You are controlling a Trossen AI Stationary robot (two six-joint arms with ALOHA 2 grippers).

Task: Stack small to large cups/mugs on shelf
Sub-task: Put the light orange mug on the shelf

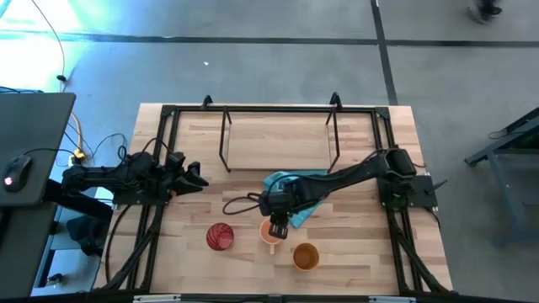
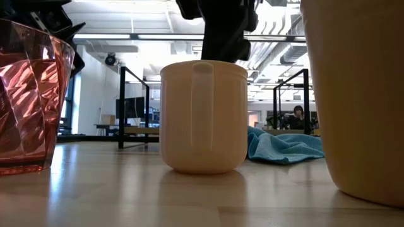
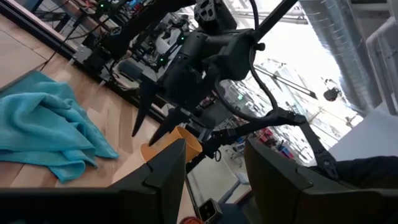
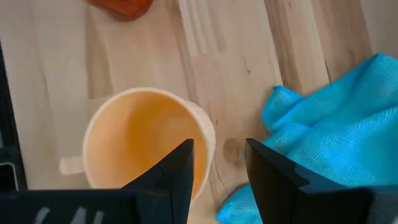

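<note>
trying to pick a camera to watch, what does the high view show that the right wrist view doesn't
Only the high view shows the shelf, the amber-brown cup, the waiting left gripper at the table's left, and the whole right arm reaching in. Only the right wrist view looks down into the empty light orange mug, with one of the open right gripper's fingers over its rim. Both show the mug, the teal cloth and the red cup.

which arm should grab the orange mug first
Right. Its open claw hangs directly above the light orange mug, straddling the rim. The left claw waits open at the table's left side, farther away.
</note>
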